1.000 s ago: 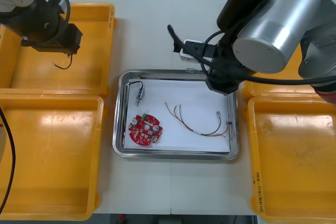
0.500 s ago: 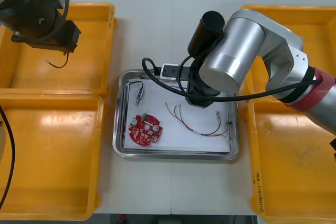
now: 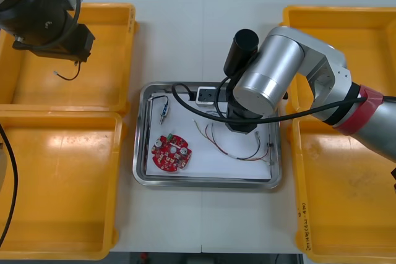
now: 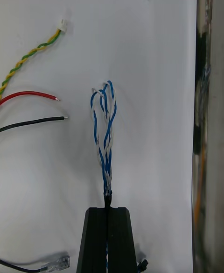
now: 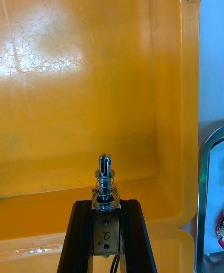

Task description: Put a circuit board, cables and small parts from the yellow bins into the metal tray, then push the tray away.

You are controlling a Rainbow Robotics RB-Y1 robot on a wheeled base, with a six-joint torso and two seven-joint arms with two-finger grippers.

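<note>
Over the tray [image 3: 207, 182], cable [image 4: 106, 132] juts from right hand [image 4: 108, 208].

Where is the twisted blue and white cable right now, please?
In the right wrist view the blue and white cable is clamped in the right gripper over the metal tray, beside a red wire and a black wire.

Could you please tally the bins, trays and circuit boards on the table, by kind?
Yellow bins: 4 (two on the left, two on the right)
Metal tray: 1
Circuit board: 1
Total: 6
</note>
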